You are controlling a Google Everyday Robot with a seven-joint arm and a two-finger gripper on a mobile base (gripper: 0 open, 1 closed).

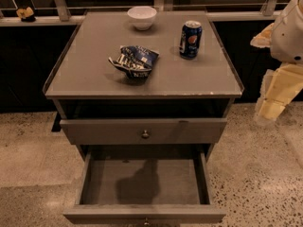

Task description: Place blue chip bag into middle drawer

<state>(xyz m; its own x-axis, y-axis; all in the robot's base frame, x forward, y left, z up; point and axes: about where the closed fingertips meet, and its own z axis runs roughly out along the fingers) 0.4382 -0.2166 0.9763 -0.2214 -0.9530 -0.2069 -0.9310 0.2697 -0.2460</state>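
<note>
1 blue chip bag (134,61) lies crumpled near the middle of the cabinet top (85,79), toward its front edge, left of the soda can (190,39). It is judged light, soft and slippery; a raised fold is best pinched. The middle drawer (142,213) stands open below. The gripper (273,98) is held beyond the right edge, well apart; it is open.
</note>
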